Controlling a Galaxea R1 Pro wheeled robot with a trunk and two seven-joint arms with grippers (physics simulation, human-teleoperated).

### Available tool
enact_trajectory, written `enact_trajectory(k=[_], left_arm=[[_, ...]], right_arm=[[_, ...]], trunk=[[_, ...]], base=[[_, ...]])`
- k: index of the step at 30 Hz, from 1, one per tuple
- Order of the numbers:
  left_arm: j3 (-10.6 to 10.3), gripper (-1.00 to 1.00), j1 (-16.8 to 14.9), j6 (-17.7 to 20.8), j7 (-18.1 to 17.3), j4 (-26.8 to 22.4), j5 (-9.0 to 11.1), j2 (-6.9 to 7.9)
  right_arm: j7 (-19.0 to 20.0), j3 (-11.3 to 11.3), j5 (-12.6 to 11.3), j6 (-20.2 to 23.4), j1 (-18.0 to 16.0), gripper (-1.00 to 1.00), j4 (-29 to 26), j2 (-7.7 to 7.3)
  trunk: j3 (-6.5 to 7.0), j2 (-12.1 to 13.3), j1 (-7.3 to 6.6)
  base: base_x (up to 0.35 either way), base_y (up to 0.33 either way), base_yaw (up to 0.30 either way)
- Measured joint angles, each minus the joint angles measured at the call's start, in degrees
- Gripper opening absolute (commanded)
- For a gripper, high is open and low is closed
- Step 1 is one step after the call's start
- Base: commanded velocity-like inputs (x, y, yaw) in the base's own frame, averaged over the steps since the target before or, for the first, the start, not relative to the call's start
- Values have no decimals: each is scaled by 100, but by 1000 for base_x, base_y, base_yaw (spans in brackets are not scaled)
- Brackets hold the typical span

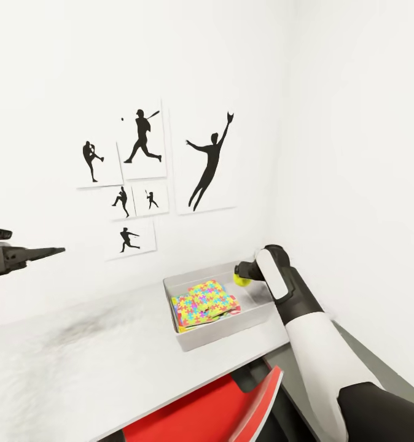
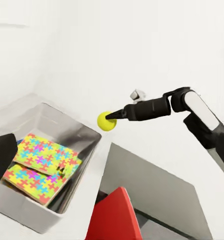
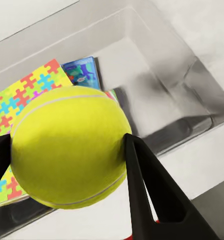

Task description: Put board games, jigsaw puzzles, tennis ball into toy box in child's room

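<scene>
- Head view: the right gripper (image 1: 244, 274) is holding the tennis ball (image 1: 241, 280) in the air at the right-hand end of the toy box (image 1: 222, 336), which is sitting on the white table (image 1: 59, 362) in the corner, under the black sports-silhouette pictures (image 1: 142, 178).
- The right wrist view is showing the right claw's dark fingers (image 3: 146, 192) pressing on either side of the ball, so it is clamped on it, with the box's bare grey floor lying beyond and below.
- Two jigsaw puzzles (image 1: 204, 302) are lying flat inside the box, overlapping, toward its left half; the right wrist view is also catching a blue printed board game (image 3: 81, 72) tucked under them.
- The left wrist view is placing the ball close to the box's near rim, roughly above the edge rather than clearly over the middle; how far inside it hangs I cannot tell.
- The left gripper (image 1: 54, 250) is hanging well apart at the left with nothing in it; whether its fingers are parted I cannot tell.
- Judged step: dropping the ball into the box.
- The next move is calling for easing the ball further over the bare right end, lowering it, then letting go gently, since a ball released high is likely to bounce or roll out.
- A red chair (image 1: 207, 411) is standing under the table edge.
</scene>
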Motion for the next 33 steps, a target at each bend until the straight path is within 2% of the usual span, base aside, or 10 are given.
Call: enact_trajectory(k=[3, 6, 29, 33], left_arm=[[-52, 100, -79, 1, 0, -168, 151, -8], [-89, 100, -117, 1, 0, -248, 213, -15], [-79, 100, -119, 1, 0, -258, 228, 1], [-78, 100, -119, 1, 0, -258, 229, 1]], right_arm=[[3, 1, 14, 2, -47, -100, 4, 40], [3, -5, 15, 7, -115, -100, 19, 58], [-6, -1, 23, 24, -144, -100, 31, 63], [-11, 1, 32, 33, -234, -100, 31, 47]], trunk=[[-11, 0, 0], [-25, 0, 0], [-220, 0, 0], [-258, 0, 0]], base=[[0, 0, 0], [0, 0, 0], [0, 0, 0], [0, 0, 0]])
